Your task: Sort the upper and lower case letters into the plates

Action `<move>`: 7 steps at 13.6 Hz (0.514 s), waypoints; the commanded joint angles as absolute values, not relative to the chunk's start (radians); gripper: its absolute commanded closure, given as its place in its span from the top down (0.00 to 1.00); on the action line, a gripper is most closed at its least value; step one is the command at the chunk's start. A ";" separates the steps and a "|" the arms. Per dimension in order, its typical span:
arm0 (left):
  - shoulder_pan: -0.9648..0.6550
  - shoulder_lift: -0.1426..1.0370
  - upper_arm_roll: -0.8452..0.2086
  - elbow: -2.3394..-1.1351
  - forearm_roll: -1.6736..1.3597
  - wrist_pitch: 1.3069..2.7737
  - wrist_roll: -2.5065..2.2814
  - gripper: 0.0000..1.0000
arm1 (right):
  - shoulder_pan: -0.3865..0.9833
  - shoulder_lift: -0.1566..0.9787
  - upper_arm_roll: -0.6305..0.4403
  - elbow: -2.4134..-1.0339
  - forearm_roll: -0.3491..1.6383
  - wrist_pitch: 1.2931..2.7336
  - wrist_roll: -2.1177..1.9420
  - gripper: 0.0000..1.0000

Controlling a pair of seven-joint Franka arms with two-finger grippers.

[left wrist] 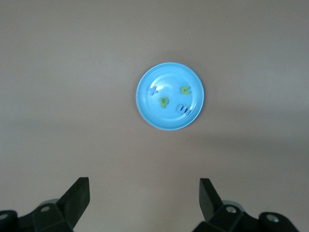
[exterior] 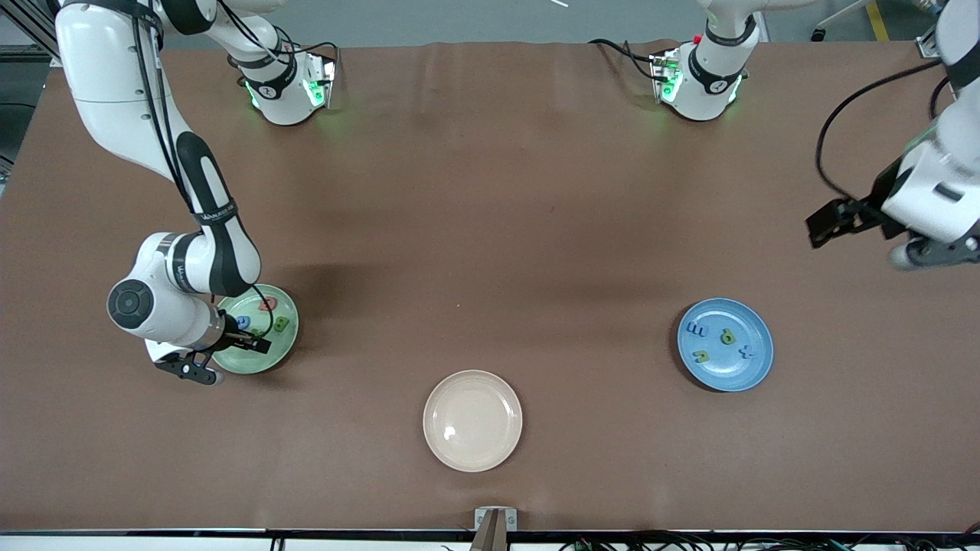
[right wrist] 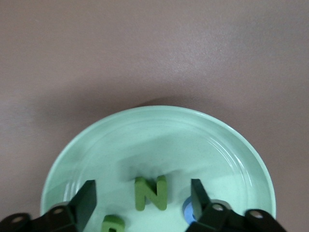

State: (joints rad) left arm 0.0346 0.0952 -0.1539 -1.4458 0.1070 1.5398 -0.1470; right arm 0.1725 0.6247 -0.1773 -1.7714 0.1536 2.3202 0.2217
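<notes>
The mint green plate [exterior: 285,348] lies toward the right arm's end of the table. My right gripper [exterior: 233,340] hangs low over it, open. A green letter N [right wrist: 151,193] lies flat in the plate [right wrist: 159,135], free between the fingers of that gripper [right wrist: 142,186]. Beside the N are another green letter [right wrist: 113,224] and a blue letter [right wrist: 188,210]; a red letter [exterior: 267,304] lies there too. The blue plate [exterior: 754,375] toward the left arm's end holds several small letters [left wrist: 164,101]. My left gripper [exterior: 827,226] is moving high beside that plate [left wrist: 169,77], open and empty [left wrist: 145,186].
A cream-beige plate [exterior: 472,421] lies between the two plates, nearer the front camera, with nothing in it. The brown table top [exterior: 490,229] stretches bare toward the arm bases.
</notes>
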 commanded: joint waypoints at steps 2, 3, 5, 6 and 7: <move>0.026 0.011 -0.109 -1.483 0.055 1.488 -0.077 1.00 | 0.166 0.552 -0.178 -1.636 0.126 2.043 0.197 1.00; 0.028 0.002 -0.107 -1.485 0.034 1.482 -0.078 1.00 | 0.161 0.542 -0.179 -1.585 0.103 1.955 0.180 1.00; 0.028 -0.002 -0.112 -1.489 0.018 1.480 -0.109 1.00 | 0.144 0.532 -0.179 -1.505 0.078 1.822 0.128 1.00; 0.028 -0.003 -0.113 -1.489 0.015 1.479 -0.138 1.00 | 0.131 0.520 -0.179 -1.471 0.071 1.762 0.094 1.00; 0.029 -0.012 -0.114 -1.489 0.014 1.471 -0.149 1.00 | 0.115 0.509 -0.179 -1.451 0.069 1.717 0.062 1.00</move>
